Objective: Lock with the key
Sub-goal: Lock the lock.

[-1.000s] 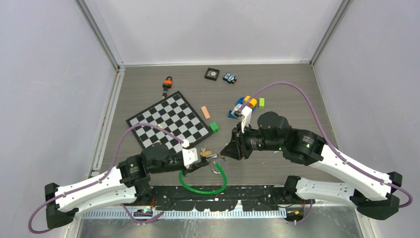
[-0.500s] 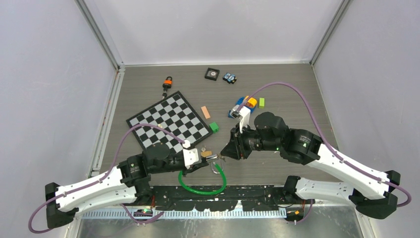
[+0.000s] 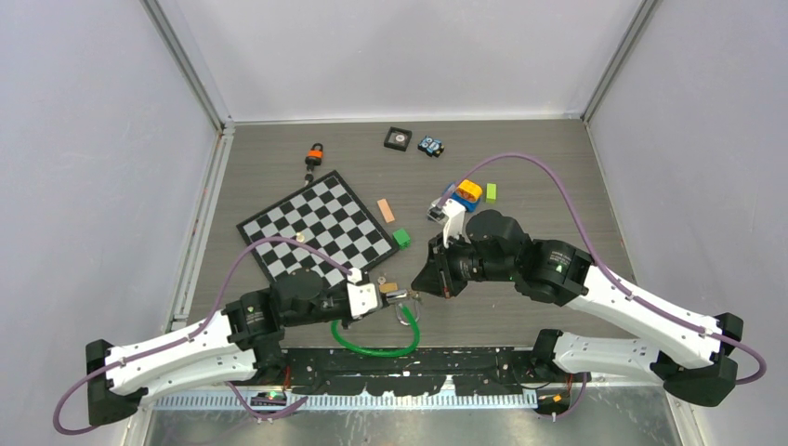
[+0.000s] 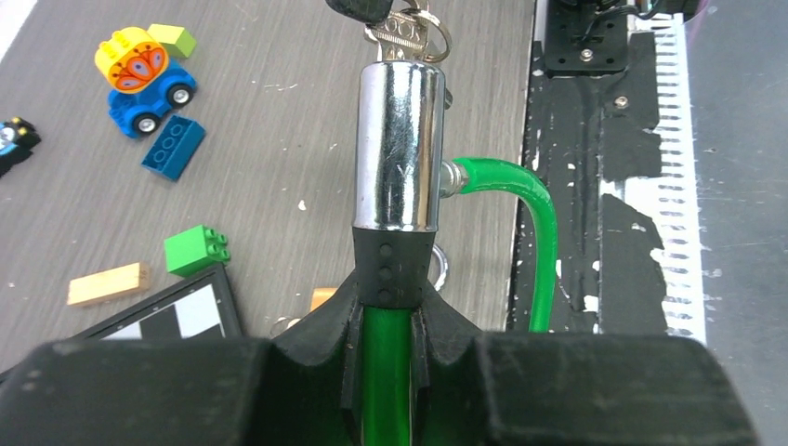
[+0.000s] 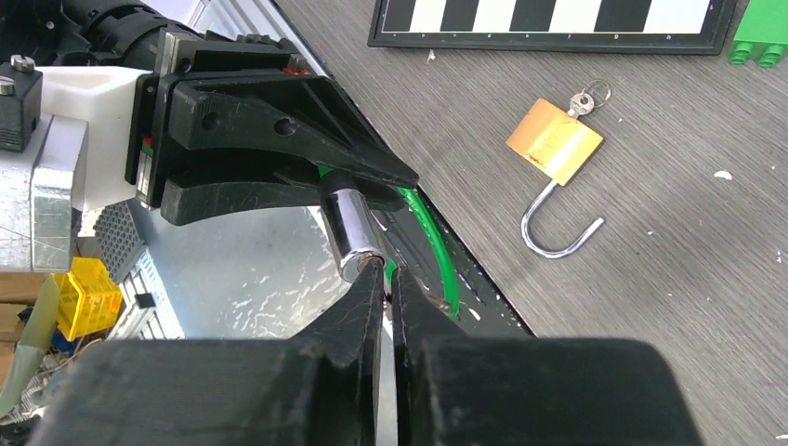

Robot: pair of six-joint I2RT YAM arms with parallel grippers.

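- Left gripper [image 4: 390,279] is clamped on the black collar of the lock [image 4: 398,139]. The chrome barrel pokes out level, well above the table's near edge.
- Right gripper [image 5: 388,290] meets it nose to nose, fingers pinched nearly together beside the key [image 4: 401,30] at the barrel's mouth.
- My read: barrel is stiff, heavy and slick, so the collar is the right place to hold it.
- The key is thin and small. Grip the flat bow squarely and twist along the barrel's axis, or it will slip or bend.
- The green cable [image 4: 534,214] is springy and loops down over the black rail [image 4: 604,186]. It could tug the barrel off line.
- Room: open air around both wrists. A brass padlock [image 5: 555,141] lies open on the table near the meeting point, with a green brick [image 4: 195,249] beyond it.
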